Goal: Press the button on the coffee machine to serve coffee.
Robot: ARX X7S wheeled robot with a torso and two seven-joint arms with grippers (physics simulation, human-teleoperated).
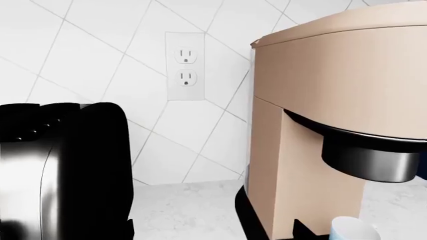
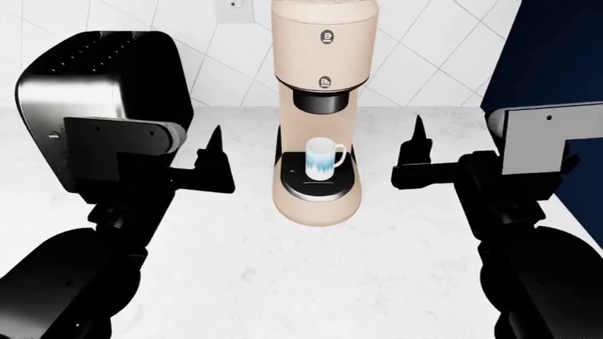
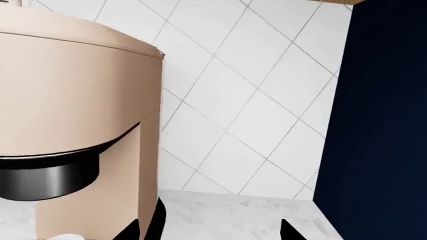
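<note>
Head view puts the coffee machine [image 2: 318, 106] dead ahead of you at twelve o'clock, standing upright on the white counter [image 2: 282, 282] with its long axis vertical. Two small round marks sit on its front face: one high on the body [image 2: 327, 37], another lower, just above the black spout collar [image 2: 318, 99]. Either could be the button; you cannot tell which from here, so treat the choice as a judgement. A white mug [image 2: 323, 159] with a blue pattern already stands on the drip tray [image 2: 318, 185] under the spout.

Your left gripper [image 2: 213, 166] hangs at about nine o'clock from the machine, your right gripper [image 2: 414, 159] at about three o'clock, each level with the mug and both well below the marks. Only one dark fingertip of each shows in this view, but the wrist views show both tips of each, wide apart, so both pincers are open. They look roughly equally near; neither arm has a clear advantage.

The coming move turns on height and inward reach: from either side the marks lie up and toward the centre, on the face turned to you.

The black-and-chrome toaster [image 2: 104, 92] stands at ten o'clock, close behind your left arm. A dark blue panel [image 2: 551, 63] rises at two o'clock beside your right arm. The front of the machine itself is unobstructed.
</note>
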